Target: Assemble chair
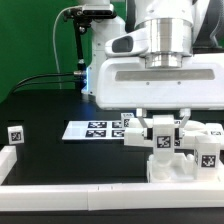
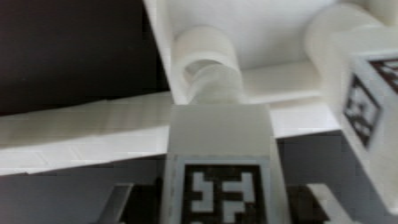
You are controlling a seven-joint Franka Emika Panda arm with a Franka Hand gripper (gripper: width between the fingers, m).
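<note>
The black table (image 1: 55, 105) lay open on the side of the gripper (image 1: 166, 128) toward the exterior view's left. The only things there were the marker board (image 1: 95, 129), flat and close beside the gripper, and a small loose tagged block (image 1: 15, 134), well apart from it near the side rail (image 1: 8, 158). The front rail (image 1: 80, 189) ran along the table edge in front of and below the gripper, close to the chair parts, so room was tight on that side. Toward the exterior view's right the gripper was crowded by the partly joined chair (image 1: 190, 158). Its white blocks stood directly under and beside the gripper, out to the picture's edge.

The gripper hung at a slant from the arm (image 1: 160, 40), over the chair. Its jaws stood narrow, clamped on a square white post (image 2: 221, 150) bearing a black-and-white tag. In the wrist view the post sat between the two fingers (image 2: 121, 203). Beyond the post's far end a rounded white peg (image 2: 203, 68) stood against a white panel (image 2: 89, 125); whether the post touched the peg could not be told. A second tagged panel (image 2: 363, 95) stood just beside the post.
</note>
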